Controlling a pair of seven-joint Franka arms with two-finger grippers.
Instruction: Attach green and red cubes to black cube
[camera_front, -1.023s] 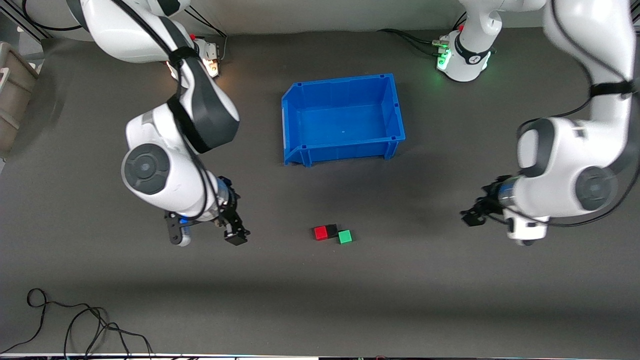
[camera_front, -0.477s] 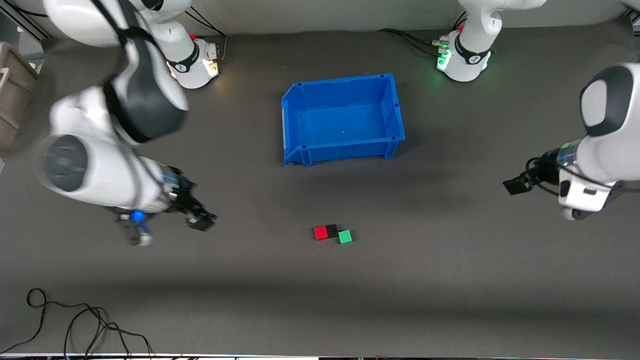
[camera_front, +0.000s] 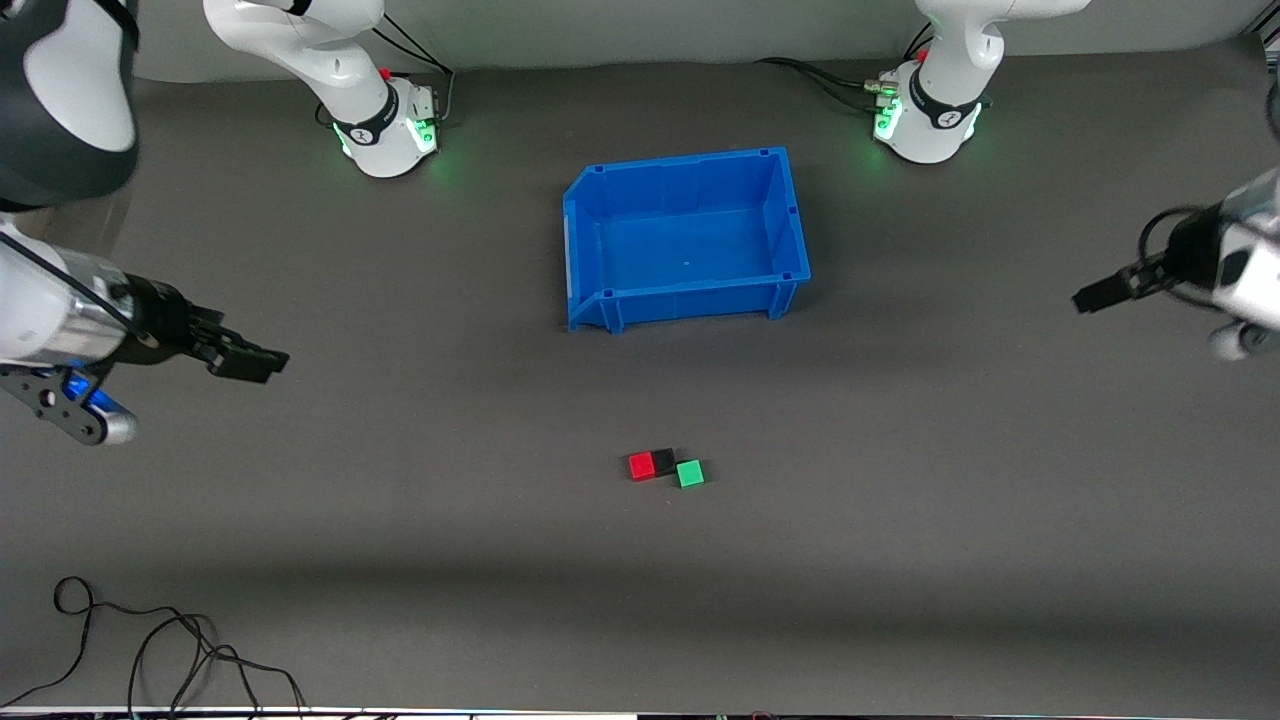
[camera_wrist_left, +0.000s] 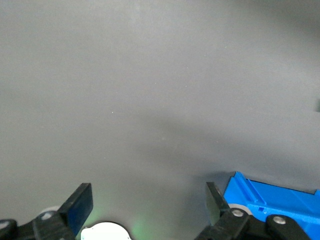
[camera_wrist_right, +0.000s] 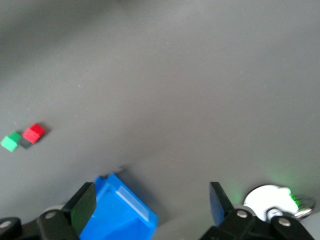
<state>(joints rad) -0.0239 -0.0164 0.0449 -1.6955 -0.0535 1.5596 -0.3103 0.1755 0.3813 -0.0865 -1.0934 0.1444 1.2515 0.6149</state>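
The red cube (camera_front: 641, 466), black cube (camera_front: 662, 460) and green cube (camera_front: 689, 473) lie in a short row on the grey mat, nearer to the front camera than the blue bin. Red touches black, and green sits at black's opposite face, slightly nearer the camera. My right gripper (camera_front: 247, 361) hangs open and empty over the mat at the right arm's end. My left gripper (camera_front: 1098, 297) hangs open and empty over the left arm's end. The right wrist view shows my right gripper (camera_wrist_right: 151, 195) with the red cube (camera_wrist_right: 34, 133) and green cube (camera_wrist_right: 10, 142) far off. My left gripper (camera_wrist_left: 149, 197) has only mat between its fingers.
An empty blue bin (camera_front: 685, 160) stands mid-table, between the cubes and the arm bases (camera_front: 385, 125) (camera_front: 925, 115). A loose black cable (camera_front: 130, 640) lies at the front corner on the right arm's end. The bin's corner (camera_wrist_right: 120, 210) (camera_wrist_left: 270, 197) shows in both wrist views.
Both arms have swung outward and up, away from the cubes, each toward its own end of the table. Both grippers stayed open. The three cubes have not moved.
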